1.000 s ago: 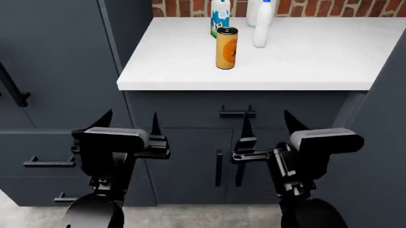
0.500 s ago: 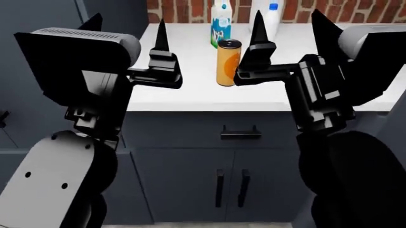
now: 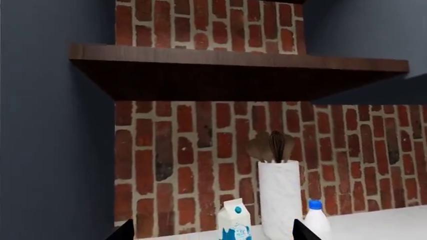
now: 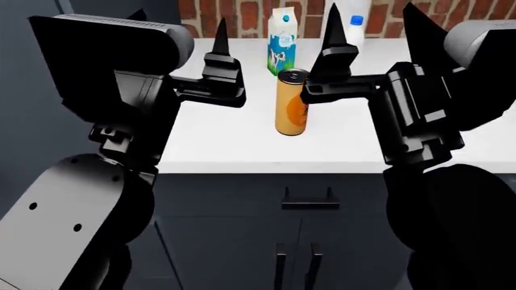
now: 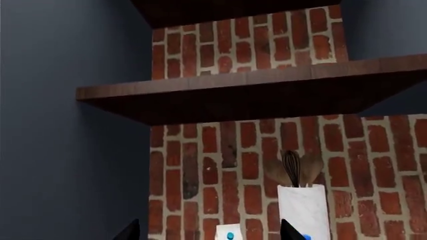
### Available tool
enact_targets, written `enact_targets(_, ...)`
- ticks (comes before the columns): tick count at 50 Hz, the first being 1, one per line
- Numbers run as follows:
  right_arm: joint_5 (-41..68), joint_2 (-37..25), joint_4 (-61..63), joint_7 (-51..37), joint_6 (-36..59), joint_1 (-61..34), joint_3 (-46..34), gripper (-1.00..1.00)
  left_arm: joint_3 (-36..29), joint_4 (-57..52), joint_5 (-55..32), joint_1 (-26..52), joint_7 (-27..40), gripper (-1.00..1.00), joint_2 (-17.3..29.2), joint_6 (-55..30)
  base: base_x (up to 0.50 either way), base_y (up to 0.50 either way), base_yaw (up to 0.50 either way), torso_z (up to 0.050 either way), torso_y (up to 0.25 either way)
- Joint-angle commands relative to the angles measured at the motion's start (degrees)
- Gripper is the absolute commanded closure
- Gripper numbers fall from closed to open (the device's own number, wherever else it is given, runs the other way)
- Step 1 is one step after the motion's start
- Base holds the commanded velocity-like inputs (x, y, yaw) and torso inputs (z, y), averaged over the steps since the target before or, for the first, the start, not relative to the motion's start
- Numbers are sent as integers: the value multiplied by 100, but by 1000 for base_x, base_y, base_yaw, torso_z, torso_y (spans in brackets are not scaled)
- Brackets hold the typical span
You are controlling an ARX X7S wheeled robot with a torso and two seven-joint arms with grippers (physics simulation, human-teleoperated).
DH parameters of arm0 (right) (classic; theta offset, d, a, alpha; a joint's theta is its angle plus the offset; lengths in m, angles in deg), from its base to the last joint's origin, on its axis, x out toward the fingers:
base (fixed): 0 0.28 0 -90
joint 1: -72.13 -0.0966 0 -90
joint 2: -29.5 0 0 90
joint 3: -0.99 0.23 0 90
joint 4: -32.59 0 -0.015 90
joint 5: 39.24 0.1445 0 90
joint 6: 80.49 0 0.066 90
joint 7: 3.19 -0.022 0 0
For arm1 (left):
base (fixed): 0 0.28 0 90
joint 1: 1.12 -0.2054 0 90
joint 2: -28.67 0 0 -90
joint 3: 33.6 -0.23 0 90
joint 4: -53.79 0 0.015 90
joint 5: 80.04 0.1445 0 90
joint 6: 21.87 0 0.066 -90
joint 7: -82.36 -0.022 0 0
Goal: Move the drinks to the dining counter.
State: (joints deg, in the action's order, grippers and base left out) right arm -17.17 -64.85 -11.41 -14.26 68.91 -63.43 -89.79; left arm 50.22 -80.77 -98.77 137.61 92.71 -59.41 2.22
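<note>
nearest in the head view, the two black arms fill the lower left and lower right of the frame. between them at the bottom centre sits a dark cabinet [image 4: 303, 241] with black bar handles under a white countertop [image 4: 241, 142]. the left gripper [image 4: 181, 36] is raised at upper left, its prongs spread wide apart and holding nothing. the right gripper [image 4: 375, 30] mirrors it at upper right, prongs likewise parted and empty.

on the countertop, just above the frame's centre, the orange can [image 4: 291, 102] stands upright between the two arms, touched by neither. farther back, at top centre, the milk carton [image 4: 281, 40] stands upright near the brick wall [image 4: 241, 12]. the white bottle [image 4: 357, 24] with its blue cap shows at top right of centre, partly hidden by a right prong.

in the left wrist view, a white holder of wooden utensils [image 3: 280, 197] stands between carton and bottle at the lower centre, below a dark wooden shelf [image 3: 233, 72] crossing the upper part.
</note>
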Motion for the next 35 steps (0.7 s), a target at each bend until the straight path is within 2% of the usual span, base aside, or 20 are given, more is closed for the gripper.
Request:
enact_targets(1,250,-43,132,-101,171,-53,61,-100,121,-24,-406,105,158,-100,-5,-316,70,0,0,0,0)
enact_targets(22,457,-130,79,-178,-27,-77,-76,-100,143,-73,-698,45,373,-100,175,-183,414,-3,0,0,0)
enact_targets(31,572,-177,189,-320,167,-113,-48,-100,194,-108,-840,-42,453,-100,203,-155,500,-79,0,0,1)
enact_targets(35,497,-243,302,-613,479,-211,48,-100,364,-143,-1344,-7,263,-100,94,-628,237,-40,0,0,7)
